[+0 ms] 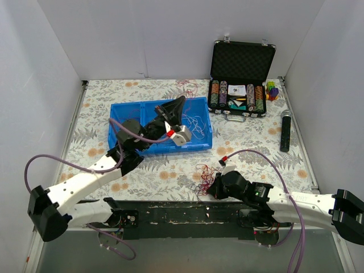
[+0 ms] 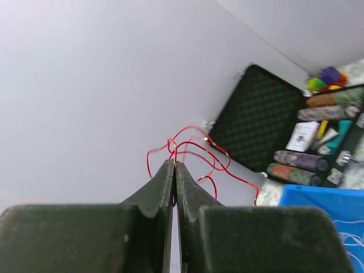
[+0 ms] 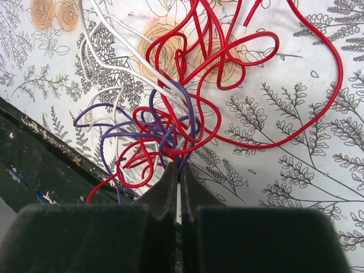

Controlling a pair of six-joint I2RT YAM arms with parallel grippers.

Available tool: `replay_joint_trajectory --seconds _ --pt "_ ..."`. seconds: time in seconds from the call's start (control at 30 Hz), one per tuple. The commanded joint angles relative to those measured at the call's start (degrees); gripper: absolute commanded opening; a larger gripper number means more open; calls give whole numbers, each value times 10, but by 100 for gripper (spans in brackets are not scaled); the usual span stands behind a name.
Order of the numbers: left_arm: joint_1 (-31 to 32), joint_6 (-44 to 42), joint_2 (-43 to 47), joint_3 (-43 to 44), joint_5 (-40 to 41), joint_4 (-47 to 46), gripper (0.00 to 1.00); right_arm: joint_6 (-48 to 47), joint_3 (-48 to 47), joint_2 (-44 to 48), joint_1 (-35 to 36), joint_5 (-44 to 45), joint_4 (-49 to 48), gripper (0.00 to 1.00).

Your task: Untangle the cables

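**Both grippers clenched on cables: one bunch in the air, one on the cloth**

From the top camera I see the table [image 1: 256, 153] under its floral cloth, walled in white on three sides. A blue bin [image 1: 193, 146] sits mid-table, a little left of centre. Behind it and to the right, an open black case [image 1: 243, 57] stands with rows of chips [image 1: 239, 96] in its base. A black cylinder [image 1: 285, 131] lies near the right edge.

My left arm [image 1: 91, 176] reaches up over the bin. On its wrist camera the left gripper [image 2: 173, 164] has its fingers pressed together with barely a slit between them. They pinch the red cable loops [image 2: 193, 149], which hang in the air against the white wall, clear of the table.

My right arm [image 1: 296, 199] lies low along the near edge. The right gripper [image 3: 177, 170] is clamped on the lower edge of the tangle [image 3: 182, 114], a knot of red, purple and white wires resting on the cloth just beside the dark front rail. One long red loop sweeps out to the right, and white strands run off to the upper left.

A few thin white wires [image 1: 196, 122] lie inside the bin's right part.
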State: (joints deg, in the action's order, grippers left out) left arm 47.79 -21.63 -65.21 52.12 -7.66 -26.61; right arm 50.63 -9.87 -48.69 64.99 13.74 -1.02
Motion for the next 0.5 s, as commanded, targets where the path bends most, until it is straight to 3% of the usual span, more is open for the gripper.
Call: replay_joint_trajectory --seconds 0.0,0.1,0.23,0.47 --pt "-3 7 55 11 69 51 0 -14 18 -13 2 13 58 1" --pt "-14 21 75 19 143 61 0 -16 18 -11 2 16 60 1" --pt "-79 61 78 35 201 88 0 -18 19 -9 2 14 59 1" --pt "-252 137 61 20 150 166 0 -19 21 1 2 9 59 1"
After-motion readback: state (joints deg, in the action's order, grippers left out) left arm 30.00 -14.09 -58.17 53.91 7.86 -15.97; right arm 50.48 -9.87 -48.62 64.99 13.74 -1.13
